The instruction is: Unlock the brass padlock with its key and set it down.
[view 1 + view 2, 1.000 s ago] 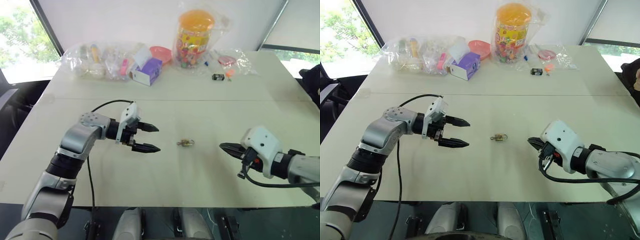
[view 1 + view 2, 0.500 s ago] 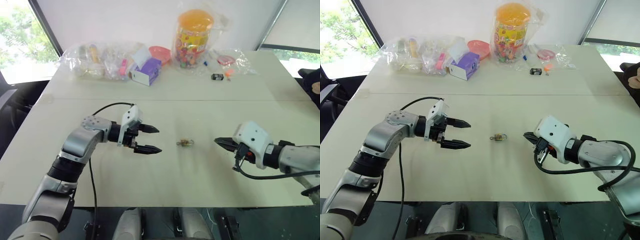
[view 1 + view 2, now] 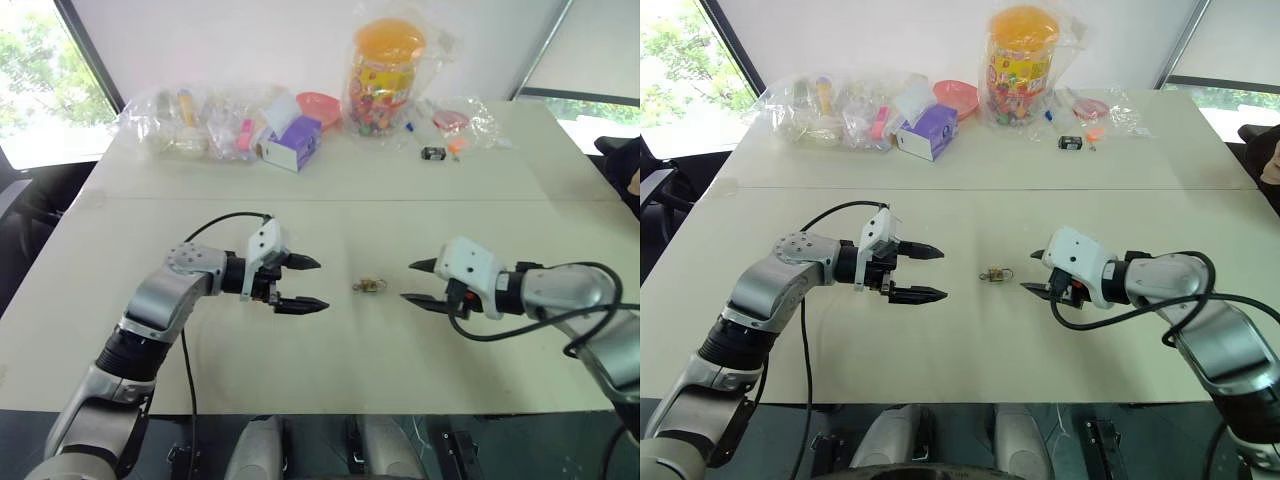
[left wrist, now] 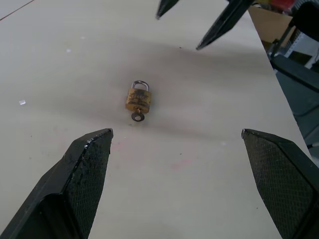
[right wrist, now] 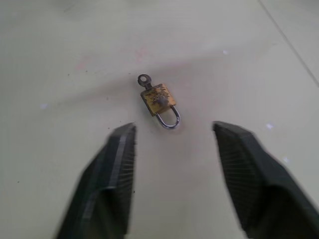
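Near edge of pale table (image 3: 330,360): bare. Middle ground, left: left gripper (image 3: 302,283), black fingers wide apart, empty, pointing toward centre. Middle ground, centre: brass padlock (image 4: 138,98) lying flat on the table between both grippers, touched by neither; thin silvery shackle looks seated in the body, so judged locked. Key (image 4: 137,116) — small round head sticking out of the end opposite the shackle, apparently already in the keyhole. Middle ground, right: right gripper (image 3: 418,283), fingers also spread apart, empty, tips near the padlock and aimed at it. Far edge: clear bags of small items (image 3: 195,120), purple-and-white box (image 3: 294,141), pink bowl (image 3: 320,105), clear jar with orange lid (image 3: 387,70), small black box (image 3: 435,153), all well apart from the work. Progress: early; nothing gripped, key unturned as far as can be judged, shackle not sprung, padlock not lifted — holding the body, turning the key and setting the padlock down all left to do. Hard to make out: key blade hidden inside the padlock; padlock a mere speck from the head views, detail legible from the wrist views alone; bag contents jumbled, not identifiable.
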Action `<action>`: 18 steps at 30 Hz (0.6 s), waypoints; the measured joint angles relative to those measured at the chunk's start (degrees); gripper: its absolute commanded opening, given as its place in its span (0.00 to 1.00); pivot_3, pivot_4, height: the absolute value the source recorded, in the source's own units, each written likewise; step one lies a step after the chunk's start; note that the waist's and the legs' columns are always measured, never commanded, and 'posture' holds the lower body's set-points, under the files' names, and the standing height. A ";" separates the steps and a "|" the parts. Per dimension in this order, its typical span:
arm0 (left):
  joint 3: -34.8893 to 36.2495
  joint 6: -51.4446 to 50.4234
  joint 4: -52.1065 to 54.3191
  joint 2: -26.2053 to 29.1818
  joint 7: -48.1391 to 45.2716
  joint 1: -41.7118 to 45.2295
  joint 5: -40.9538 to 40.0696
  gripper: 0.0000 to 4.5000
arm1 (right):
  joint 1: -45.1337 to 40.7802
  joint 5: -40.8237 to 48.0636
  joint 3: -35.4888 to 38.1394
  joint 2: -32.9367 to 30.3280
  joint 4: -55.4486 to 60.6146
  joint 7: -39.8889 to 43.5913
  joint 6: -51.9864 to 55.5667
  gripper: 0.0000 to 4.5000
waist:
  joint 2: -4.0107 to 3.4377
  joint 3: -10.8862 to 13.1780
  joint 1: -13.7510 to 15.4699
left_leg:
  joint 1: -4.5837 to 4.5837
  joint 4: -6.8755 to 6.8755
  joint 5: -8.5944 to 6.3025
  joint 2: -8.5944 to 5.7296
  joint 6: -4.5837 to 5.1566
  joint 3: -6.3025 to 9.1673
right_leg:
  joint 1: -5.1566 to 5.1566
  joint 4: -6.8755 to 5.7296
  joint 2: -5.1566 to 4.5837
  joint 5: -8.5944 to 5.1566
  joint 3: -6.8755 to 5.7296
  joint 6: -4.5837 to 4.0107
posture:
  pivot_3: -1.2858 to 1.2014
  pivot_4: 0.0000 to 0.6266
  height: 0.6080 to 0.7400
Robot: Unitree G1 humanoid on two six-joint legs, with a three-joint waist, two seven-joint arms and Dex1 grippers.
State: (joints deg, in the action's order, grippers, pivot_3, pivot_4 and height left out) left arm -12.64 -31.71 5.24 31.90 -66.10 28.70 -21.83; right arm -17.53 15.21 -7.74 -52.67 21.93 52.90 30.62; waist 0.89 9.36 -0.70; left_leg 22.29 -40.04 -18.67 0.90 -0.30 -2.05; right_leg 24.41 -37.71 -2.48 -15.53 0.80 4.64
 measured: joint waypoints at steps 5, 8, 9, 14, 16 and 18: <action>-0.01 0.03 0.94 0.49 0.92 -1.04 0.07 0.97 | -7.20 -4.82 -6.88 4.12 -11.09 4.27 -6.60 0.99 | 0.00 0.00 0.06 | 0.01 -0.01 0.00 -0.02 0.00 -0.03 | 0.00 0.00 -0.03 0.00 -0.01 0.00 | 0.52 0.24 0.96; 0.01 0.07 1.48 0.99 1.38 -1.29 0.16 0.97 | -10.05 -7.12 -9.30 6.57 -17.45 6.14 -10.63 0.99 | -0.01 0.00 0.15 | 0.01 -0.01 0.00 -0.01 0.00 -0.02 | 0.01 -0.01 -0.05 0.00 -0.03 0.00 | 0.52 0.24 0.96; 0.01 0.08 1.67 1.06 1.48 -1.30 0.16 0.97 | -10.48 -7.70 -9.71 6.94 -19.05 6.59 -11.69 0.99 | -0.01 0.00 0.18 | 0.01 -0.01 0.00 -0.02 0.00 -0.02 | 0.01 -0.01 -0.06 0.00 -0.03 0.00 | 0.52 0.24 0.96; 0.15 -0.22 2.97 1.77 2.51 -2.06 0.03 0.97 | -12.64 -9.20 -10.64 10.94 -27.09 9.23 -15.70 0.99 | -0.01 0.01 0.05 | 0.01 -0.01 0.00 0.01 0.00 -0.02 | 0.03 -0.05 -0.11 0.00 -0.03 0.00 | 0.52 0.24 0.96; 0.15 -0.36 3.54 1.93 2.63 -2.31 -0.06 0.97 | -12.95 -9.83 -11.12 11.37 -28.91 10.08 -17.07 0.99 | -0.02 0.00 0.03 | 0.01 -0.01 0.00 0.00 -0.01 -0.03 | 0.04 -0.07 -0.13 0.00 -0.03 0.00 | 0.52 0.24 0.96; 0.15 -0.43 4.00 2.30 2.70 -2.48 -0.09 0.97 | -13.56 -10.26 -11.13 11.58 -29.69 11.05 -17.69 0.99 | -0.02 0.00 0.05 | 0.01 -0.02 0.00 0.00 -0.01 -0.03 | 0.04 -0.08 -0.15 0.00 -0.03 0.00 | 0.52 0.24 0.96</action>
State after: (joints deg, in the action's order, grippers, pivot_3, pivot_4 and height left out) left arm -12.49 -32.14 9.23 34.20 -63.40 26.23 -21.92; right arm -31.09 4.95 -18.86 -41.09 -7.76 63.95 12.93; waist 0.87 9.36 -0.66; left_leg 22.30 -40.06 -18.67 0.90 -0.31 -2.08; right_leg 24.45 -37.79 -2.63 -15.52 0.78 4.64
